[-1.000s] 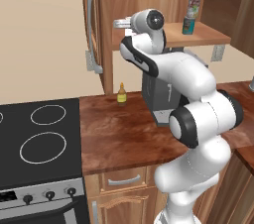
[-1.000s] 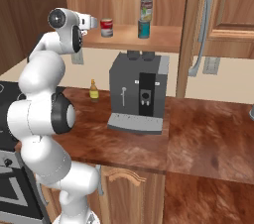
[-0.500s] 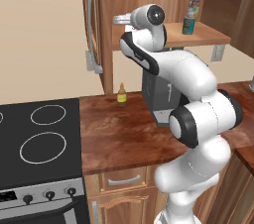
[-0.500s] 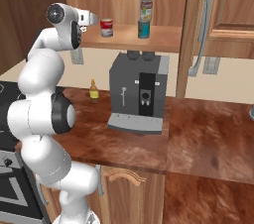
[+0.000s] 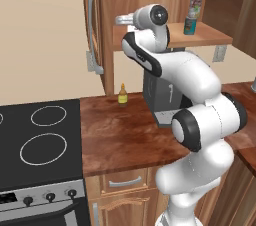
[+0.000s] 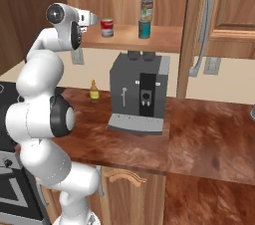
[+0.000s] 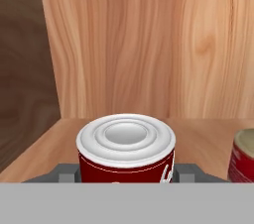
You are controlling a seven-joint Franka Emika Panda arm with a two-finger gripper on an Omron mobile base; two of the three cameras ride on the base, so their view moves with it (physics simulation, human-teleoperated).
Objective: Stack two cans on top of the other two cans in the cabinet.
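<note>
The dark red can is held upright above the cabinet shelf between the gripper's fingers, which flank it. A second red can is cut off at the right edge. The green-labelled can tops the teal can.

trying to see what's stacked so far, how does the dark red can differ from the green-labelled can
The dark red can is held in the gripper above the cabinet shelf; the green-labelled can sits on top of the teal can. The dark red can has a white label, the green-labelled can a pale silver body. The gripper is at the dark red can, away from the green-labelled one. Both are upright.
</note>
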